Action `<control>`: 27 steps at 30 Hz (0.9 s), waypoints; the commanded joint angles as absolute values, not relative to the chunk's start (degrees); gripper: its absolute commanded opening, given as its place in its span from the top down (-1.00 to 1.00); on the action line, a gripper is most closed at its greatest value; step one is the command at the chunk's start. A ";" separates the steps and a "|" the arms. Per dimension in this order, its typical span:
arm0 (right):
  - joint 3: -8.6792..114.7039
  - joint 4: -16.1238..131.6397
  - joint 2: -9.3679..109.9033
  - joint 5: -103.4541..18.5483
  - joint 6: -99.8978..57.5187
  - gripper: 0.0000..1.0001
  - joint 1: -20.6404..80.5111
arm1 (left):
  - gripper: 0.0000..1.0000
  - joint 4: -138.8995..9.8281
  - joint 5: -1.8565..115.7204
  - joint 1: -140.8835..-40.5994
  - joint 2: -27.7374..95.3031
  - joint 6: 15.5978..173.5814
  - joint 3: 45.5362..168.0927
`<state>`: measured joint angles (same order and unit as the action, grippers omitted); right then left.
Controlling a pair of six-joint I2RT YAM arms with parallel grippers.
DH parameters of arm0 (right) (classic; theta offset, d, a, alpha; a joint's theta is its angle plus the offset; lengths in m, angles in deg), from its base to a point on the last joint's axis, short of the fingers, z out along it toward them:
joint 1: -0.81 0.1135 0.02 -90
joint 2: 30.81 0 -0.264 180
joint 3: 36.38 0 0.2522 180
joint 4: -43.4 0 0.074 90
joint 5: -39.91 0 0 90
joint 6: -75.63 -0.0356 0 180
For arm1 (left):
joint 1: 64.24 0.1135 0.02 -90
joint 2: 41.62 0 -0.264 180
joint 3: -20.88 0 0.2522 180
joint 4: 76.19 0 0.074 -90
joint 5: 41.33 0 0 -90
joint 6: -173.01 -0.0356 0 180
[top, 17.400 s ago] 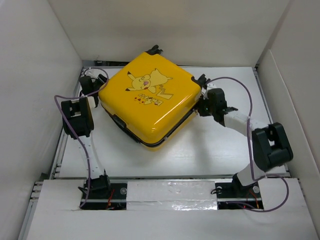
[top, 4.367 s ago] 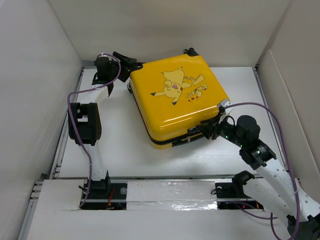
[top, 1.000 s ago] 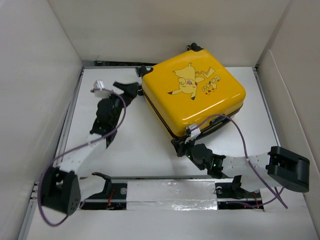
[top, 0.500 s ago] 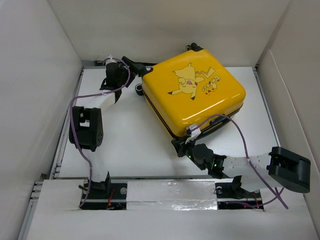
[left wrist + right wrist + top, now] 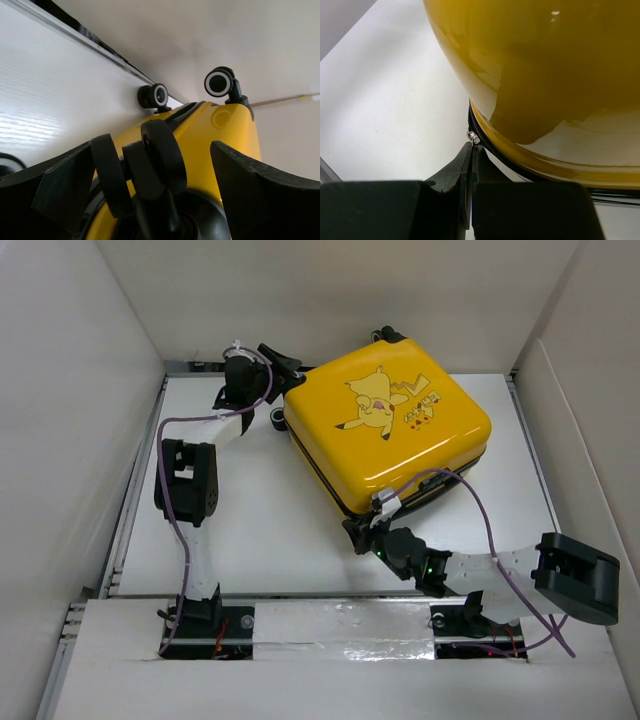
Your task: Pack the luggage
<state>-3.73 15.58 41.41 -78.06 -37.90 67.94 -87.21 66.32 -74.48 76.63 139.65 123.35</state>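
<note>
Luggage (image 5: 455, 425) top face: cartoon (image 5: 368, 405) printed there, short band of lettering (image 5: 420, 408) just beside it, small red marks along it. Lettering too small and blurred for me to read from top view. My two wrist views catch no print. Nothing legible to me anywhere.

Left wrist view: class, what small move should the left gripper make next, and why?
Probably close the left gripper, which is open around a wheel, to steady the luggage. The right gripper is shut with its tips at the zipper band on the near corner, seemingly ready to pull.
</note>
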 commanded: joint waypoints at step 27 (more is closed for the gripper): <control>1.19 32.55 25.35 -72.95 -31.34 1.00 57.68 | 1.00 -139.50 64.94 -79.00 55.42 147.26 67.54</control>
<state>-5.87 37.26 25.20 -69.78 -35.32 62.35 -132.06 53.42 -71.86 58.71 150.95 77.36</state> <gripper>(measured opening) 0.013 0.508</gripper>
